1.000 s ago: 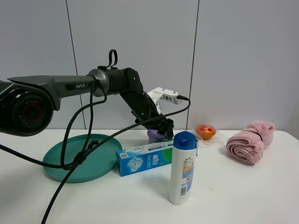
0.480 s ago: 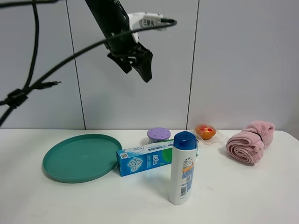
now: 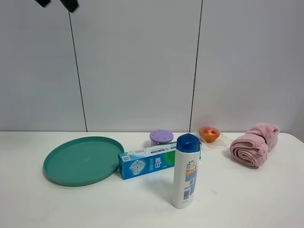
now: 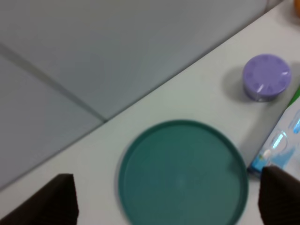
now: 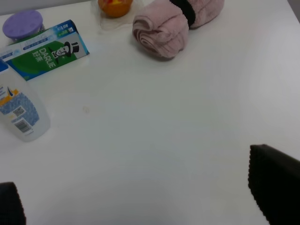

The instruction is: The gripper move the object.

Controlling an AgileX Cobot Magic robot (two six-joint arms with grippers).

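The object, a small round jar with a lavender lid, stands on the white table behind a blue toothpaste box. It also shows in the left wrist view and the right wrist view. My left gripper is high above the table at the top left edge, far from the jar; only its black fingertips show. In its wrist view the left gripper is open and empty. My right gripper is open and empty over bare table; it is out of the exterior view.
A teal plate lies at the left. The toothpaste box and a white blue-capped bottle stand in front of the jar. An orange item and a rolled pink towel lie to the right.
My left arm has lifted from beside the jar up and to the left, almost out of the exterior view. The jar has stayed on the table.
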